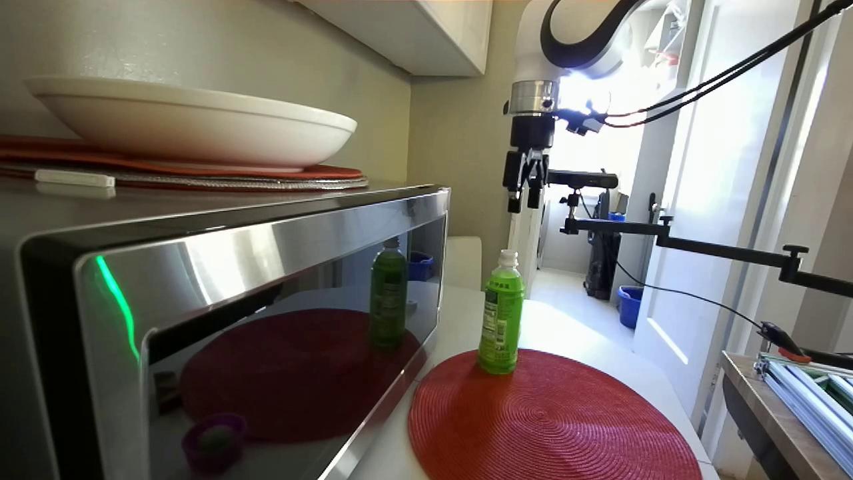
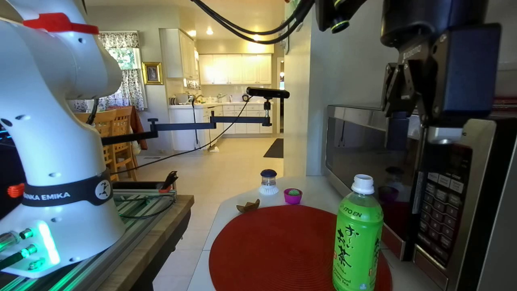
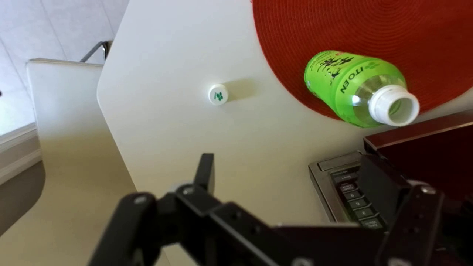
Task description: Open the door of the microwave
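Observation:
The microwave (image 2: 438, 210) stands on the table and shows in both exterior views and in the wrist view (image 3: 329, 195). Its steel-framed dark glass door (image 1: 333, 233) shows in both exterior views (image 2: 355, 141). In the wrist view the door edge (image 3: 425, 135) stands slightly forward of the keypad panel, with a dark gap between, so it looks a little ajar. My gripper (image 1: 524, 200) points down at the keypad end. It is open with nothing between its fingers (image 3: 295, 181). In an exterior view it overlaps the microwave front (image 2: 420, 133); I cannot tell whether a finger touches the door.
An uncapped green bottle (image 2: 357, 246) stands on a red round mat (image 2: 274, 250) close to the door. A white cap (image 3: 218, 94) lies on the table. A purple pot (image 2: 293, 196) and a brush (image 2: 268, 182) stand farther along. A white bowl (image 1: 200, 123) sits atop the microwave, below a cupboard (image 1: 426, 40).

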Motion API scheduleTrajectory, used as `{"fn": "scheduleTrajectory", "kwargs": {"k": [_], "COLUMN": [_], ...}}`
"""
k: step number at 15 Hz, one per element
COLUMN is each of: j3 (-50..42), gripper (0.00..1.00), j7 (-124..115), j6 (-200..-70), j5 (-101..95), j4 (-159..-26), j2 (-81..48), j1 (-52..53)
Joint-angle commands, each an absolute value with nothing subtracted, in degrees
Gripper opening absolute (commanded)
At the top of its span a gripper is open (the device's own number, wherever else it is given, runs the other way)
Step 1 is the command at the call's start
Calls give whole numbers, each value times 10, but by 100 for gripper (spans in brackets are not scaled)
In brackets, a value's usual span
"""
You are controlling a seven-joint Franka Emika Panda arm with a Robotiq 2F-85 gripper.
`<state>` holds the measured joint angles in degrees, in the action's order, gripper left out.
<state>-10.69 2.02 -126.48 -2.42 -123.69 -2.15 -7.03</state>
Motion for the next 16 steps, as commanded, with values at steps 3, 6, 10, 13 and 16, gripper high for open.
{"fn": "scheduleTrajectory", "kwargs": {"k": [3, 6, 10, 13, 16], "j3": [-72, -54, -35, -23, -14], "gripper": [100, 100, 100, 100, 100], "j7": [-122, -205, -304, -379, -441], "j6": [-1162, -1123, -1144, -1155, -1166], "j5": [-30, -20, 20, 45, 55], "j4": [-1209, -1186, -1184, -1179, -1175], "j2": [17, 29, 31, 26, 19], "j1": [-58, -53, -45, -38, -31]}}
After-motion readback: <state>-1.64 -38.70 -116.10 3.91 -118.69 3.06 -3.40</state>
